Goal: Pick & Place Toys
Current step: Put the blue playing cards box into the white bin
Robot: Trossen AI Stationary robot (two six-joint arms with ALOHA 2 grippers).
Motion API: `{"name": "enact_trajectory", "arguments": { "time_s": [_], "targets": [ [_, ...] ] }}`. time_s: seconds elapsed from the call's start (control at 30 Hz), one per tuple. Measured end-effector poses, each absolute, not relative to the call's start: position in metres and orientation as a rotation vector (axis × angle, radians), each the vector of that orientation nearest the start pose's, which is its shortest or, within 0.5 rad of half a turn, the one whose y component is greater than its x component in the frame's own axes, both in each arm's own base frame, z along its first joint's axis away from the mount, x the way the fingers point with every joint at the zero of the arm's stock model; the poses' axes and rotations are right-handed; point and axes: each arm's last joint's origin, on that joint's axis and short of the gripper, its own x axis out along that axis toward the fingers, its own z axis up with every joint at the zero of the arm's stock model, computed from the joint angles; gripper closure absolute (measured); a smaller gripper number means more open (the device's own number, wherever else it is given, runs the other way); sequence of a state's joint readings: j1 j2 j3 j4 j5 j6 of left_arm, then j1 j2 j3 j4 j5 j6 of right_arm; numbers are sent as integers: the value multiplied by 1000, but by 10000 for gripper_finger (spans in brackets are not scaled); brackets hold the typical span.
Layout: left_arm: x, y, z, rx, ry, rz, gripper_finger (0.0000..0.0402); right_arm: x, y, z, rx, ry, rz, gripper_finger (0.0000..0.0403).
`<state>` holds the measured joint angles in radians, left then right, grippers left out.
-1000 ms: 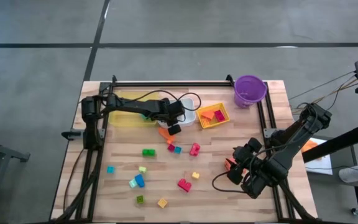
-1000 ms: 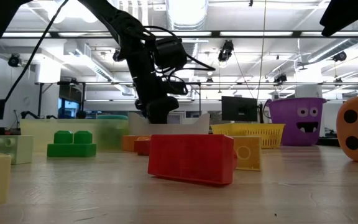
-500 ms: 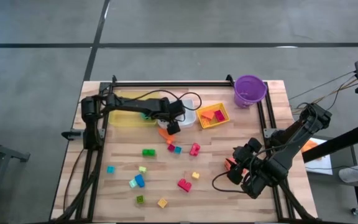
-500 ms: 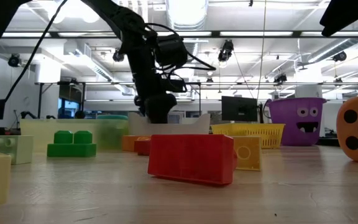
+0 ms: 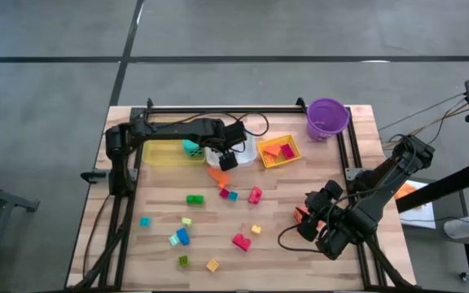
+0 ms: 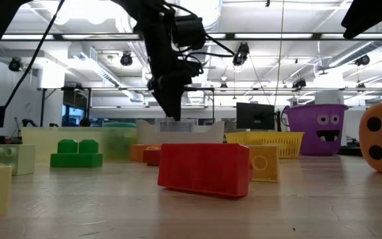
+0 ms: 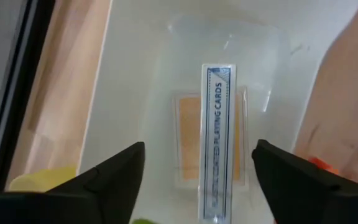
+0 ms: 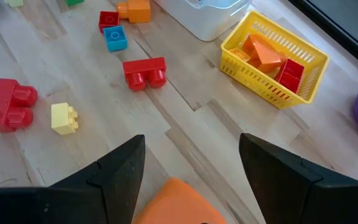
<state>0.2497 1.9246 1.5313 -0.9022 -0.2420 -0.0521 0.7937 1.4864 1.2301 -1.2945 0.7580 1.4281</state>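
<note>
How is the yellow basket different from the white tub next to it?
The yellow basket has walls full of little holes; the white tub has smooth walls.
The yellow basket holds orange and red blocks; the white tub holds a box of playing cards.
The left gripper hangs open over the white tub; nothing is over the yellow basket.
Both sit side by side at the back of the table.

Purple bucket (image 5: 327,118), yellow basket (image 5: 278,151), white tray (image 7: 129,93)
</note>
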Motion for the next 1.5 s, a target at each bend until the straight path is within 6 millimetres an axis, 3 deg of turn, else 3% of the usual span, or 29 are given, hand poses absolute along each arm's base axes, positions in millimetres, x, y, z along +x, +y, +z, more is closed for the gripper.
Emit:
{"name": "enact_trajectory", "arguments": {
  "time_s": [0.33,0.7,1.0,1.33,1.5],
  "targets": [
    [369,101,245,-46,1278,454,237,191,166,274,204,810,-666,145],
    [369,87,242,-65,1303,245,388,191,166,274,196,814,-661,145],
    [370,87,237,-65,1310,219,398,192,166,274,199,811,-653,145],
    [365,90,213,-60,1322,225,399,193,168,274,194,811,-637,145],
    [365,97,213,-64,1304,253,399,193,168,274,195,810,-635,145]
  ]
}}
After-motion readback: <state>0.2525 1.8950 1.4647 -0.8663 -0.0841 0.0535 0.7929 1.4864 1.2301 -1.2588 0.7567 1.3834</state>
